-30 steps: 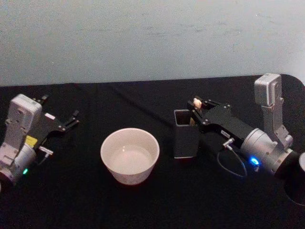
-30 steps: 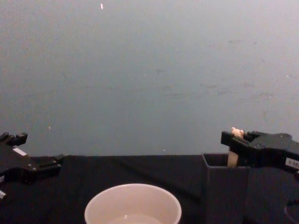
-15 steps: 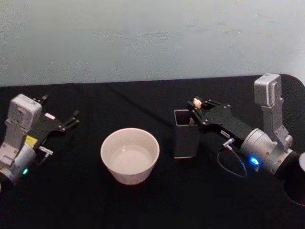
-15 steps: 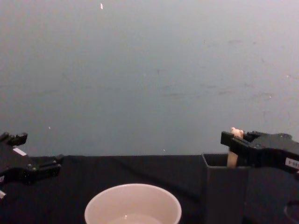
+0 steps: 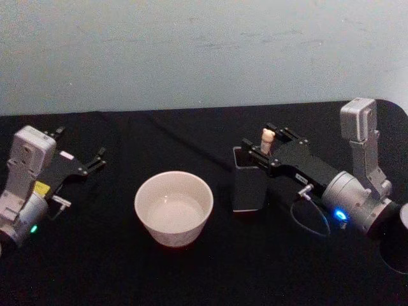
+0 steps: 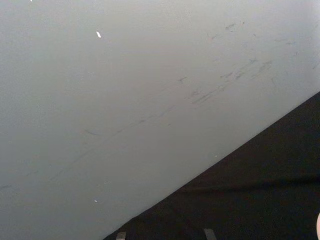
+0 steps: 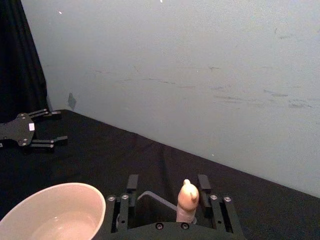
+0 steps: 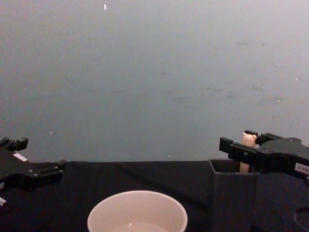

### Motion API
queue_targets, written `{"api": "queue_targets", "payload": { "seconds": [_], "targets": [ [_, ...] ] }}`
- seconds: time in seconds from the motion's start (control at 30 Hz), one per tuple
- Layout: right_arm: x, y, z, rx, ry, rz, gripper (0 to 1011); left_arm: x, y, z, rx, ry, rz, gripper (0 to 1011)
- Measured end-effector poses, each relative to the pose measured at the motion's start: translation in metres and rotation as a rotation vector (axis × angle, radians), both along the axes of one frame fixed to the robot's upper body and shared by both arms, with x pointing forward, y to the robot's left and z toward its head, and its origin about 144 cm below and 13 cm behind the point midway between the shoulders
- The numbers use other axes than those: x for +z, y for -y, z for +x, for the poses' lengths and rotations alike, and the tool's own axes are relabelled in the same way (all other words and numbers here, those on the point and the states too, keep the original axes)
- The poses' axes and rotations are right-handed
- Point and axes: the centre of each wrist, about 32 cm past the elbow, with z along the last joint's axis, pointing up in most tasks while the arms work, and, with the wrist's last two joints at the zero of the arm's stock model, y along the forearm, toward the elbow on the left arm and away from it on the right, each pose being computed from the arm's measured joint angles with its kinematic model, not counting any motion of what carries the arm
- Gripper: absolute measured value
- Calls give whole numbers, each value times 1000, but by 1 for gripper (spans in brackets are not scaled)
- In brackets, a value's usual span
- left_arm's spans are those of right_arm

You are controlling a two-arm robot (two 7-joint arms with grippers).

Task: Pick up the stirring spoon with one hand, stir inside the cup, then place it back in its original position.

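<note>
The stirring spoon [image 5: 266,139] stands in the dark grey square holder [image 5: 247,188], its original position, with only the beige bear-topped handle [image 8: 248,140] showing above the rim. My right gripper [image 5: 257,135] is open around that handle, one finger on each side; in the right wrist view the handle [image 7: 187,200] sits between the spread fingers [image 7: 203,183]. The cream-white cup [image 5: 173,207] stands left of the holder, also seen as a cup [image 7: 50,212] in the right wrist view. My left gripper [image 5: 81,143] rests open at the table's left, away from everything.
A black cloth [image 5: 210,274] covers the table up to a pale wall [image 5: 204,51]. A thin cable [image 5: 312,220] loops beside my right wrist. The cloth between the cup and the left gripper is bare.
My right gripper's fingers have spread apart, letting go of the spoon handle. The handle now stands more upright in the holder. The left arm has not moved.
</note>
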Motion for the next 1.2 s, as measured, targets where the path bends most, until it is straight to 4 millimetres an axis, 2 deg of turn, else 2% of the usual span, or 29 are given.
{"api": "queue_targets", "payload": {
  "seconds": [0.13,0.17,0.37,0.53,0.7,0.9,1.03,1.2],
  "targets": [
    [0,0,0,0,0,1,808,0,0,0,0,0,0,1001],
    [0,0,0,0,0,1,863,0,0,0,0,0,0,1001],
    [0,0,0,0,0,1,1003,0,0,0,0,0,0,1001],
    [1,1,1,2,14,7,1002,0,0,0,0,0,0,1001],
    [16,4,5,-11,107,63,1002,0,0,0,0,0,0,1002],
    [31,12,12,-155,202,120,1002,0,0,0,0,0,0,1001],
    [23,15,16,-297,169,82,1002,0,0,0,0,0,0,1001],
    [4,18,15,-349,87,9,1002,0,0,0,0,0,0,1001]
  ]
}}
